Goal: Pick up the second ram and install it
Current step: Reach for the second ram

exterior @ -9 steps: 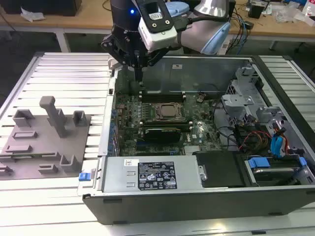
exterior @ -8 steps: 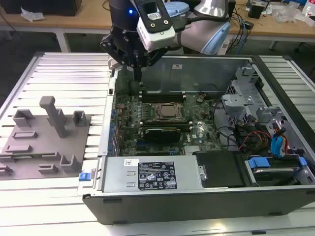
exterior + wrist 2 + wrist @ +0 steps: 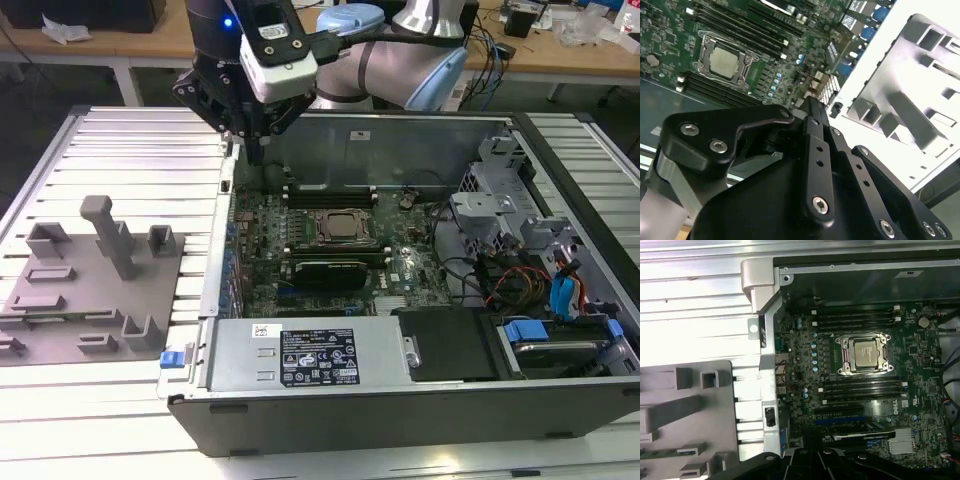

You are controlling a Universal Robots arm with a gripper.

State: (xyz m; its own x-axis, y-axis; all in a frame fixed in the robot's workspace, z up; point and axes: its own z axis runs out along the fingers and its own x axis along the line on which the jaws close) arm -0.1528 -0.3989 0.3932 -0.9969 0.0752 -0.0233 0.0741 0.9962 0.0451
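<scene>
My gripper (image 3: 247, 140) hangs over the rear corner of the open computer case (image 3: 400, 400), on the exterior view's left, between the motherboard and the grey tray (image 3: 60, 345). In the second wrist view its fingertips (image 3: 811, 105) meet at a point with nothing between them. A thin greenish strip (image 3: 660, 454) that looks like the second ram lies in a slot of the tray (image 3: 715, 432), well apart from the gripper. On the motherboard, long black memory slots (image 3: 855, 320) run above and below the CPU socket (image 3: 864, 354).
Grey moulded blocks (image 3: 110, 235) stand up from the tray. The case's metal side wall (image 3: 762, 300) rises between tray and motherboard. A power supply (image 3: 310, 355), a drive cage (image 3: 500, 215) and cables (image 3: 540, 285) fill the case's near and right side.
</scene>
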